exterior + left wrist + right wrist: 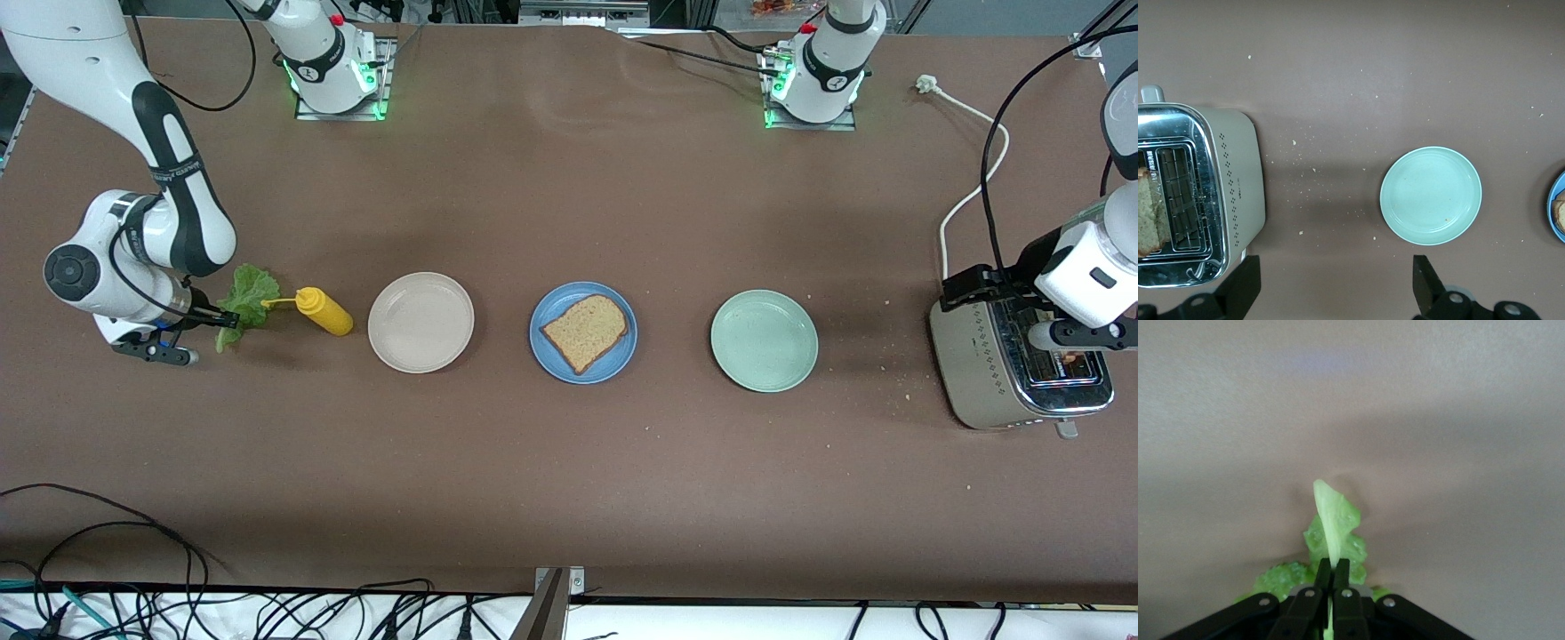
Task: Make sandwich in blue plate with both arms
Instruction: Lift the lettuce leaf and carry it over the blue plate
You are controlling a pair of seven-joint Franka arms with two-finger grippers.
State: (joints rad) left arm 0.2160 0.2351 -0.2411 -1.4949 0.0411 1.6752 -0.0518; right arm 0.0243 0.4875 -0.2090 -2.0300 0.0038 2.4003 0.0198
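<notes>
A slice of tan bread (585,332) lies alone on the blue plate (542,356) mid-table; the plate's rim also shows in the left wrist view (1555,200). At the right arm's end, my right gripper (222,318) (1332,565) is low at the table, shut on the pale stem of the ruffled green lettuce leaf (247,298) (1333,513). My left gripper (1005,284) (1336,273) hangs open and empty above the toaster (1013,364) (1198,193). Another bread slice (1150,217) stands in a toaster slot.
A yellow squeeze bottle (324,311) lies beside the lettuce. A cream plate (420,322) and a mint-green plate (764,340) (1431,195) flank the blue one. The toaster's white cord (969,160) lies unplugged on the table. Crumbs dot the table near the toaster.
</notes>
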